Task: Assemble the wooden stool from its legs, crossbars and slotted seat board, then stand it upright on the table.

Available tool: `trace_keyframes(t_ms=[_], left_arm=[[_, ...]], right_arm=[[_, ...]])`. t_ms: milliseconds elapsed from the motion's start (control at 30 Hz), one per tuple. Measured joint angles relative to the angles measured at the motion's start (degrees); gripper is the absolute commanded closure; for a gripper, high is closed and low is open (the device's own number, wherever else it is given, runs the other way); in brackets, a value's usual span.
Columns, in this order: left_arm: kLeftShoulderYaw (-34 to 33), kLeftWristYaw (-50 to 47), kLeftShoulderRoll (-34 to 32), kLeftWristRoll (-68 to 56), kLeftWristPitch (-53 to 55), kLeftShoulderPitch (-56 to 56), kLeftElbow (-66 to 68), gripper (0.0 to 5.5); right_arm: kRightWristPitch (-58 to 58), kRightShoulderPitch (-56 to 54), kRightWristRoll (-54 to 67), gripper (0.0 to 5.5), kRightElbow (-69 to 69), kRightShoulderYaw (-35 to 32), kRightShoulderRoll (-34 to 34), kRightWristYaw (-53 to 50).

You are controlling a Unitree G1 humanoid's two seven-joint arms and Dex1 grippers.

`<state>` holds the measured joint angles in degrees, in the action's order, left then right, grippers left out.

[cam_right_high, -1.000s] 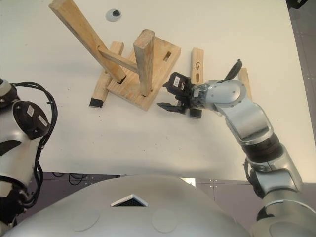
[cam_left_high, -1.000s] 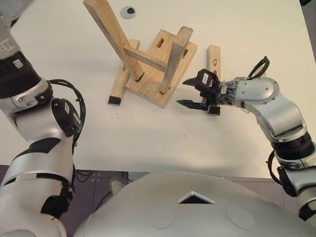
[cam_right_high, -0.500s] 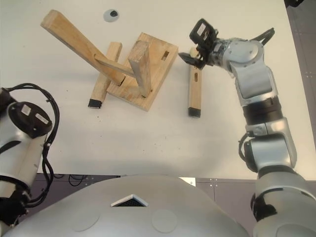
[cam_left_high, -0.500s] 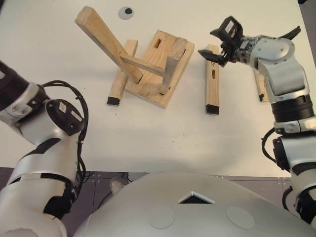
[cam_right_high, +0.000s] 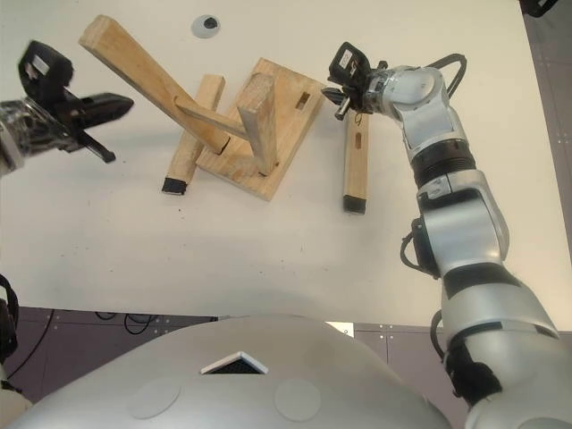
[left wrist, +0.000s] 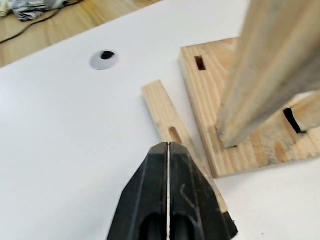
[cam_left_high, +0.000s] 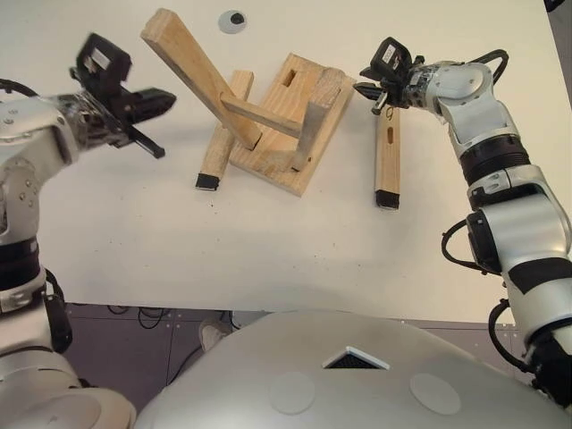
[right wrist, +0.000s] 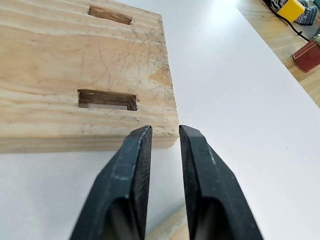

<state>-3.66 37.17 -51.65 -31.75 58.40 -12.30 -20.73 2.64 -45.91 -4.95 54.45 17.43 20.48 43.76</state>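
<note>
White table (cam_left_high: 268, 241), slotted seat board (cam_left_high: 279, 165) with two legs (cam_left_high: 313, 121) in its slots

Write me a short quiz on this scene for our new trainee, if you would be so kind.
1. True or false: the left gripper is shut, with nothing held between its fingers.
2. How many legs stand plugged into the seat board? A: one. B: two. C: four.
3. Fill in the missing word: the plugged-in legs are joined to each other by a single ___.
Key: 1 true; 2 B; 3 crossbar.
</note>
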Motion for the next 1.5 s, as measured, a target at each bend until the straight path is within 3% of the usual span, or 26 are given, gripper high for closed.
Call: trace_keyframes(t_ms=[100, 233, 367, 567, 733, 900, 1167, 1500], left_arm=[[2.57, 0.95, 0.31, -0.89, 1.54, 2.17, -2.52, 5.5], [7.89, 1.64, 2.8, -1.51, 2.82, 3.99, -5.5, 5.5], [15.4, -0.44, 8.78, -0.41, 3.04, 4.91, -5.83, 5.5], [19.17, -3.15, 13.23, 1.61, 2.87, 6.65, -5.18, 5.5], [19.34, -4.22, 14.14, 3.1, 2.54, 7.8, -4.43, 5.5], [18.76, -5.59, 16.9, 3.55, 2.48, 7.83, -3.48, 5.5], [13.96, -11.16, 25.57, 4.51, 1.51, 5.39, 5.68, 5.5], [9.98, -15.15, 25.76, 12.52, -2.57, -3.48, 19.3, 5.5]], right_arm=[[1.06, -0.15, 0.81, 5.47, 1.17, -1.85, -1.99, 1.15], [1.07, -1.48, 1.99, 5.47, 2.11, -3.94, -2.14, 2.21], [1.03, -2.05, -1.31, 5.47, 5.21, -1.71, -2.36, 4.02], [2.66, -3.85, -2.22, 5.47, 9.5, -1.64, -4.21, 6.07], [2.18, -5.06, -2.13, 5.47, 11.23, -2.71, -4.3, 7.33], [2.11, -7.82, -6.52, 5.47, 12.12, 1.31, -4.23, 9.31], [1.48, -8.03, -8.74, 5.47, 10.64, 4.86, -2.08, 15.34], [-2.21, -2.42, -6.53, 5.47, -0.37, 5.16, -1.81, 21.21]])
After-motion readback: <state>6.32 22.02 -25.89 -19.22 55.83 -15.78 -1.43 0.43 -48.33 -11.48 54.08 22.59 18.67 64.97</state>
